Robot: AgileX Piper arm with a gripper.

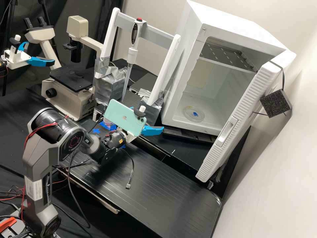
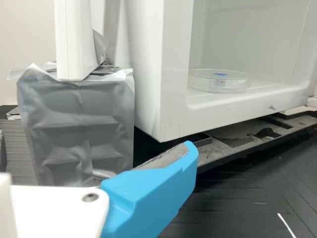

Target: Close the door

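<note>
High view finds the gripper (image 1: 147, 118) spread, with the swung-out door (image 1: 249, 105) well apart beyond its tips, long edge slanting across its heading, while the wrist view catches one blue finger (image 2: 153, 193) before the white cabinet's (image 2: 176, 74) lower corner.

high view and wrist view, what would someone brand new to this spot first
Probably the big white cabinet at the high view's upper right, its ribbed door hanging wide open. Next, the mint-green phone near the middle, on the wrist end of the dark grey arm. Then the clear round dish with a blue mark, on the cabinet's floor.
</note>
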